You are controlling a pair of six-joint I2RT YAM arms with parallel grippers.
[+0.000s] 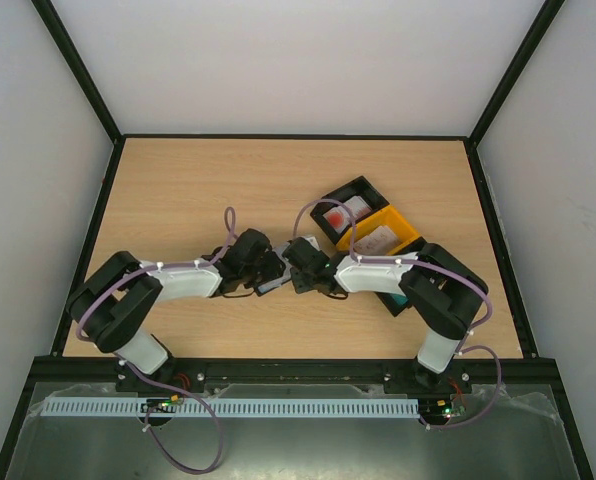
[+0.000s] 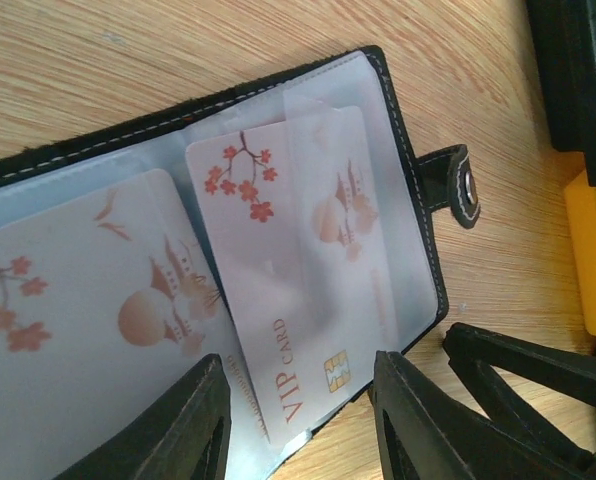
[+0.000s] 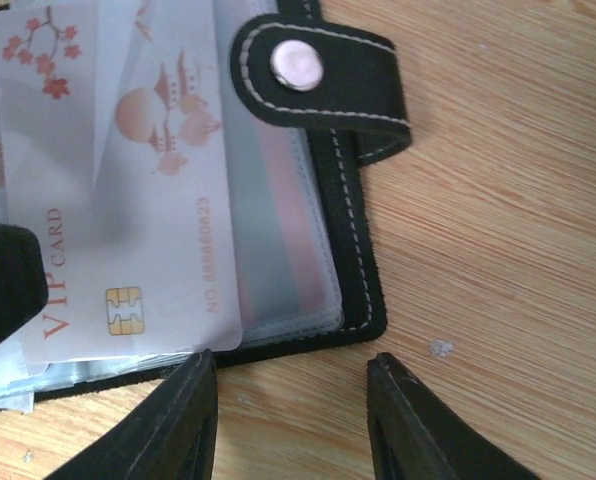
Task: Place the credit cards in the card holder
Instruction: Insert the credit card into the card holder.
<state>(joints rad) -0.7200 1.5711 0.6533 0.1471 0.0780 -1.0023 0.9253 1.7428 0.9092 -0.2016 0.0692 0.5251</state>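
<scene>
Fingers of the left gripper [image 2: 298, 385] are set apart on either side of the VIP card [image 2: 278, 300] at its chip end; it is not pinched. The right gripper [image 3: 290, 358] is held spread and empty at the card holder [image 2: 406, 170], which is laid open mid-table, left of the bins [image 1: 353, 205]. If the card is pushed askew, it could be buckled, or the unpinned holder shoved. A second blossom card [image 2: 68, 320] is shown only by the left wrist, a reddish card [image 3: 278, 200] only by the right.
</scene>
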